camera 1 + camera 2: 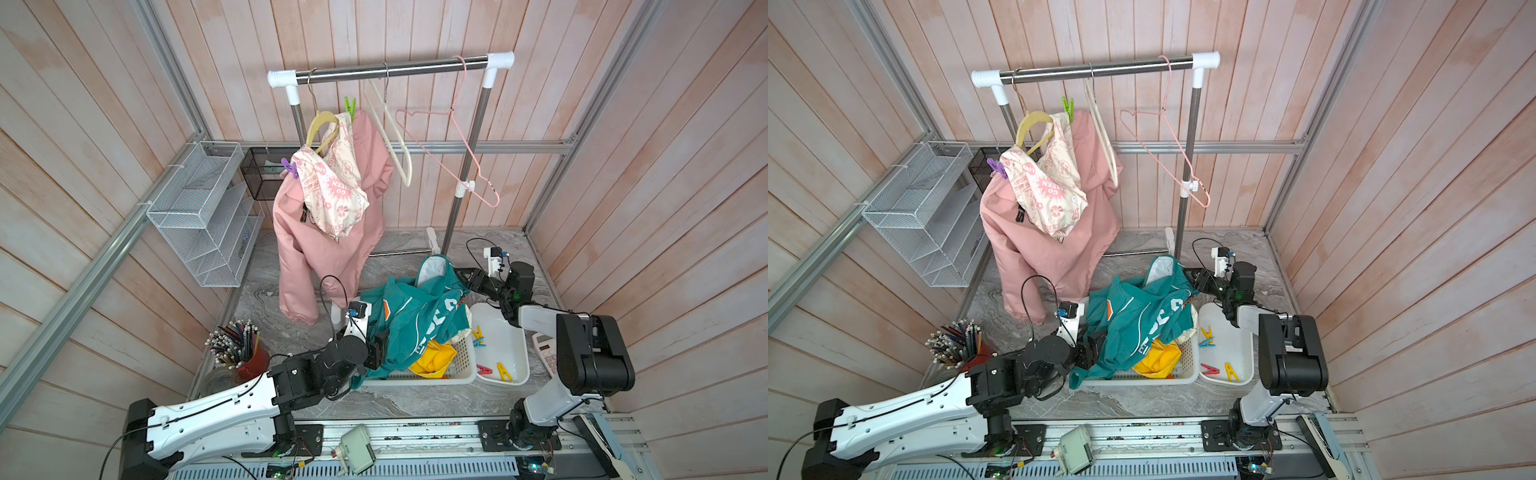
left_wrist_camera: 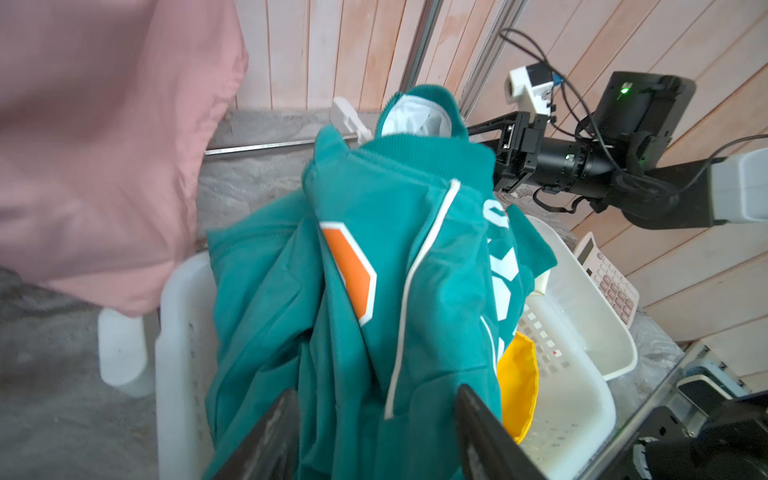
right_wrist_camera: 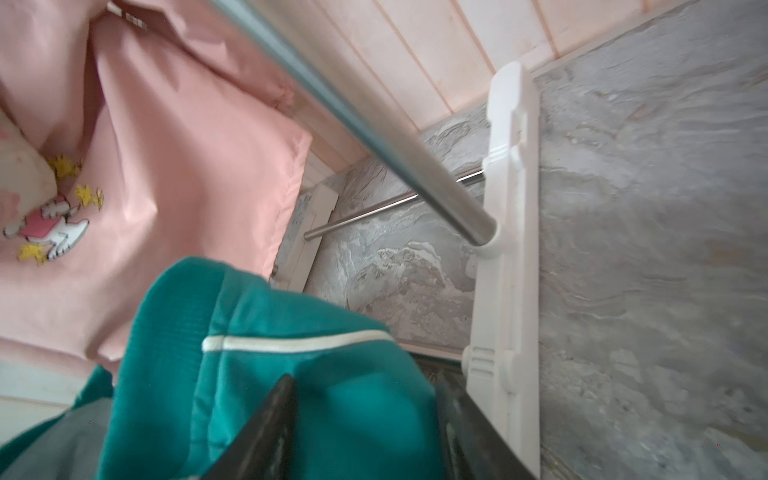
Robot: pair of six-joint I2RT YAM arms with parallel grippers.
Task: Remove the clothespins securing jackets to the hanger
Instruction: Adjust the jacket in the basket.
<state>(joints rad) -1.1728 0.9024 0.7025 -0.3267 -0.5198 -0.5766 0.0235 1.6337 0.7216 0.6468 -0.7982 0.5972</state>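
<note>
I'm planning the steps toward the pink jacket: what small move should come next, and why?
Probably lower the teal jacket into the basket: the left gripper and right gripper hold it above the yellow jacket there, and the green pin and purple pin clip the pink jacket.

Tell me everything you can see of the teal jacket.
The teal jacket looks like soft knit fabric, with white lettering, an orange patch, white piping and a ribbed collar with pale lining. Off the rack, it lies bunched over the white slotted basket, partly covering a yellow jacket. Its collar end is raised at the right end effector, which seems to grip it; the lower edge lies between the fingers of the left end effector. No clothespin shows on it.
</note>
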